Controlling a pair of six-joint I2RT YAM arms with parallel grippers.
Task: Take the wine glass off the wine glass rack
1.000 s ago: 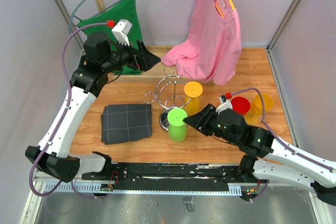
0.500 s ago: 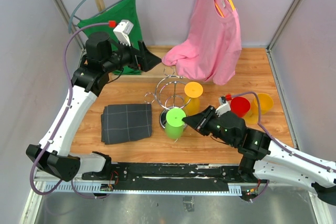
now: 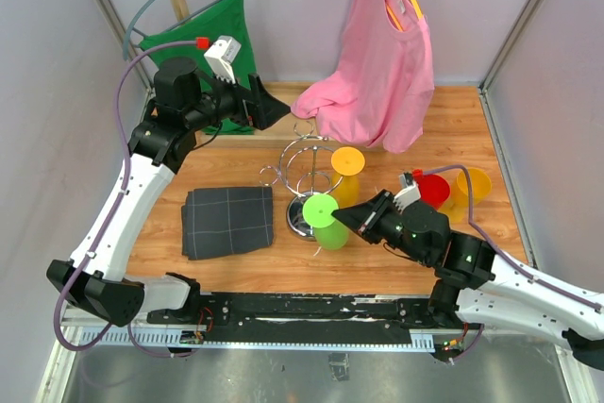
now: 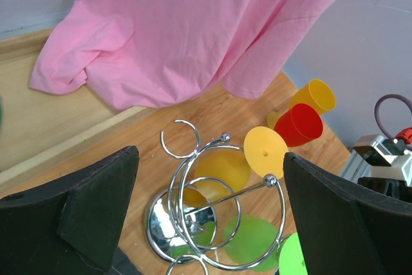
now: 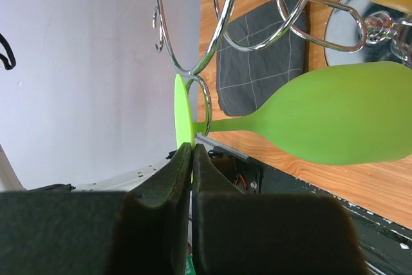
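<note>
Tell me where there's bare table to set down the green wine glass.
Bare tabletop lies behind the grey cloth, left of the rack, and at the back right between the pink shirt and the side wall. Crowded: around the rack, yellow glass, red glass, orange glass and right claw.

Green glass (image 5: 335, 123): foot's rim hidden between right claw's (image 5: 192, 152) pinched fingers; bowl's mouth, right of it, cut off.

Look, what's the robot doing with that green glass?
The right gripper is pinching the foot of the green glass, which hangs upside down on the rack. Its stem looks hooked in a wire loop, so it isn't off yet. The left gripper hovers open behind, holding nothing. A yellow glass hangs there too.
</note>
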